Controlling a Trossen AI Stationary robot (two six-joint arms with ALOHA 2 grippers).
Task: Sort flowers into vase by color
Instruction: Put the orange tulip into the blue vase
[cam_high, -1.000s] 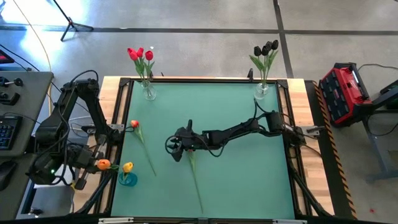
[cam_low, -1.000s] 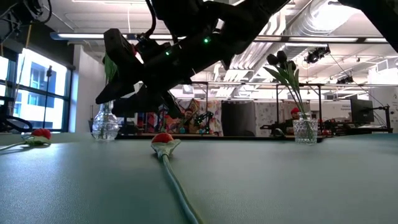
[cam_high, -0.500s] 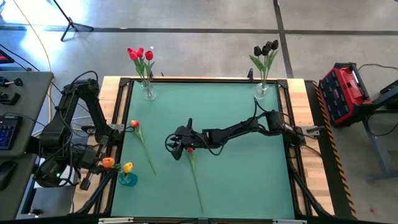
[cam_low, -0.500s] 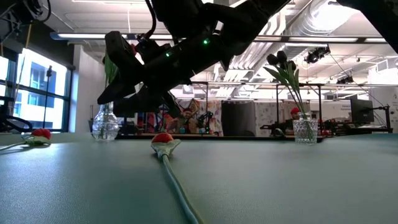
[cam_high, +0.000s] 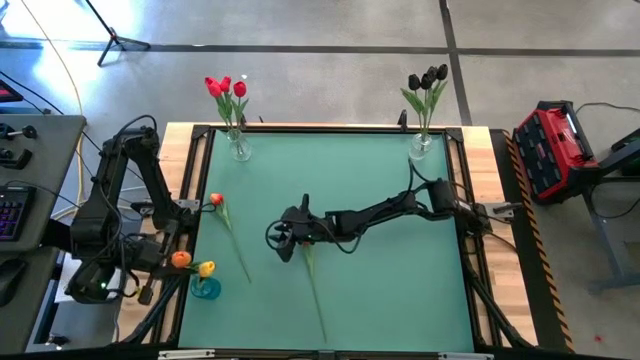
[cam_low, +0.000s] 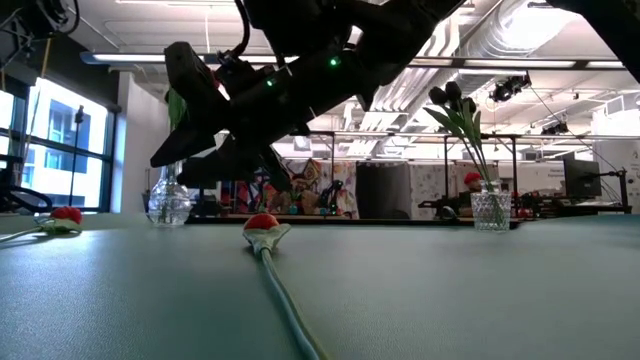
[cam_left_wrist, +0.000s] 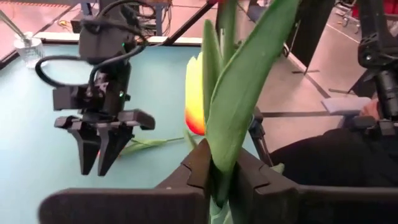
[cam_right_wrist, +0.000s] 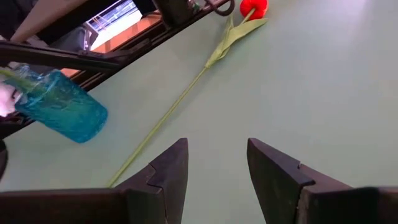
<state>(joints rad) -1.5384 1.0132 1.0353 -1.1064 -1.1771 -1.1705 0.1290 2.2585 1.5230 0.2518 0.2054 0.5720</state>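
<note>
My left gripper (cam_high: 163, 264) is at the table's left edge, shut on a tulip with an orange head (cam_high: 180, 259), beside the blue vase (cam_high: 205, 288) that holds a yellow tulip (cam_high: 206, 268). My right gripper (cam_high: 283, 243) hovers open over the table's middle, above the head end of a red tulip (cam_low: 262, 225) that lies flat with its stem (cam_high: 313, 295) running toward the near edge. An orange-red tulip (cam_high: 216, 200) lies flat near the left edge. Red tulips stand in a clear vase (cam_high: 238, 148) at far left, dark tulips in another (cam_high: 421, 147) at far right. My left gripper pinches the tulip's green stem and leaf (cam_left_wrist: 221, 163) between its two fingers (cam_left_wrist: 199, 165), well below the head (cam_left_wrist: 194, 93). The tulip is lifted clear of the table and stands out beyond the fingers, along their direction.
The table is a green mat (cam_high: 400, 290) framed by black rails and wooden edges. The right half and near right corner are bare mat. The blue vase (cam_right_wrist: 59, 107) and the lying orange-red tulip (cam_right_wrist: 254, 7) show ahead of my right gripper (cam_right_wrist: 217, 168).
My left gripper has carried the orange tulip a short way toward the table's right, closer to the blue vase, and stays shut on it. The lying tulips have kept their places.
</note>
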